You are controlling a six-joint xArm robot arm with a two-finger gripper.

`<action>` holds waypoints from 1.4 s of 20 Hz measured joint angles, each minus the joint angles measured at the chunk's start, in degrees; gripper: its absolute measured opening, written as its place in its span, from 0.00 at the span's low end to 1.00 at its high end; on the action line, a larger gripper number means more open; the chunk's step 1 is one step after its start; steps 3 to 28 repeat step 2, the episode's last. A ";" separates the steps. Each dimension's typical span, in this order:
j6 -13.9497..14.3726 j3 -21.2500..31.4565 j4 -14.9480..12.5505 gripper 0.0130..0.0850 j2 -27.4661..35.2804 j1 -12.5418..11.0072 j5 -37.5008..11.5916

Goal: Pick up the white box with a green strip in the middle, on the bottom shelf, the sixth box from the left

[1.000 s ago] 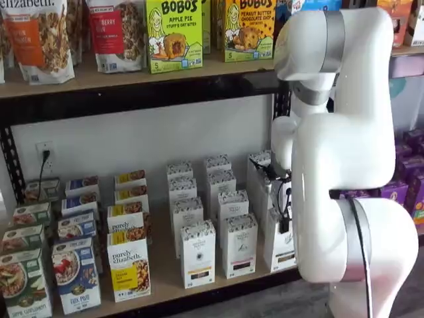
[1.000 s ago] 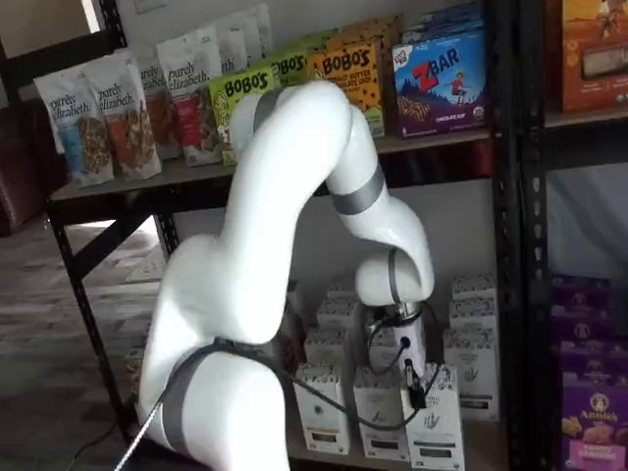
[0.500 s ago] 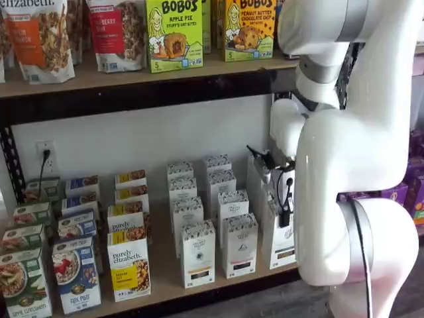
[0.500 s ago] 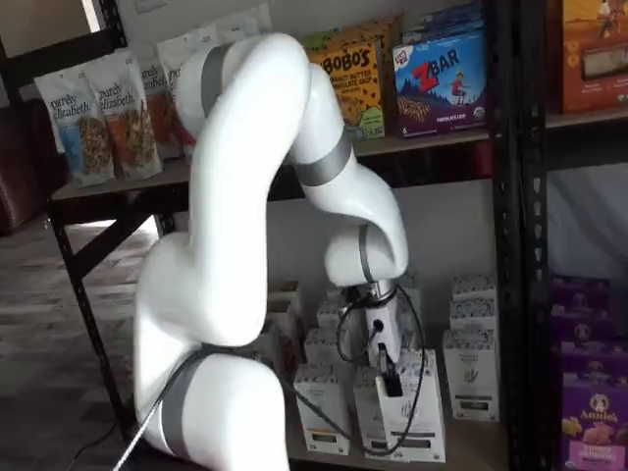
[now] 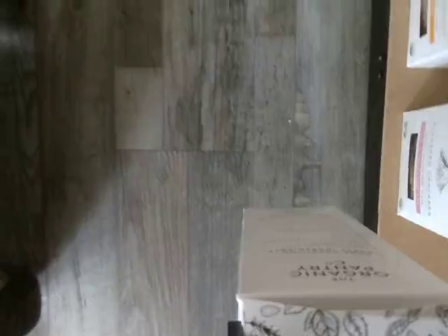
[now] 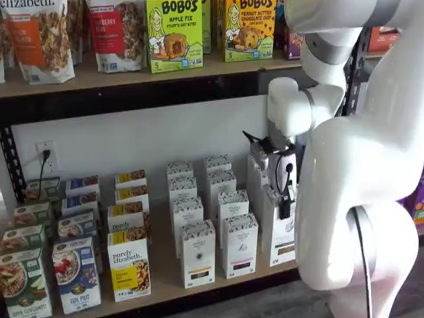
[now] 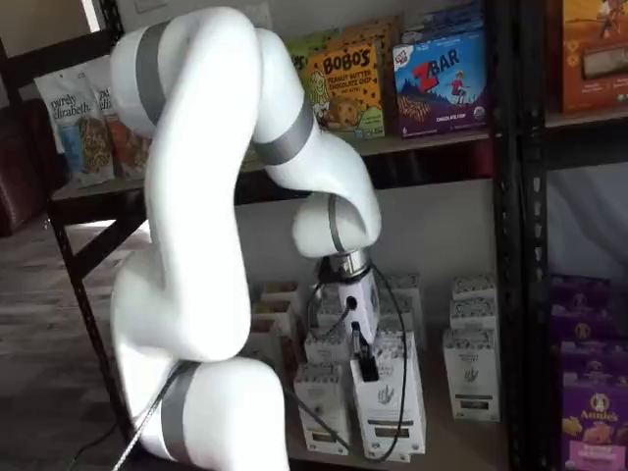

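Note:
The white box with a green strip is a tall white carton with a speckled top and a dark strip low on its front. It hangs in my gripper out in front of the row, off the bottom shelf. In both shelf views the black fingers are closed on its upper part. It also shows in a shelf view under the gripper, partly hidden by the arm. The wrist view shows the box's printed upper end close up, over the floor beside the shelf board.
Like white cartons stand in rows on the shelf board, with purely elizabeth boxes to their left. Bobo's boxes sit on the board above. A black rack post and purple boxes stand at the right.
The arm has risen and swung away from the shelf. The white box has come forward out of its row with the gripper.

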 joint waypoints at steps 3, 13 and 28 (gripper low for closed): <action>-0.58 0.72 1.35 0.50 -2.38 0.68 1.76; -0.58 0.72 1.35 0.50 -2.38 0.68 1.76; -0.58 0.72 1.35 0.50 -2.38 0.68 1.76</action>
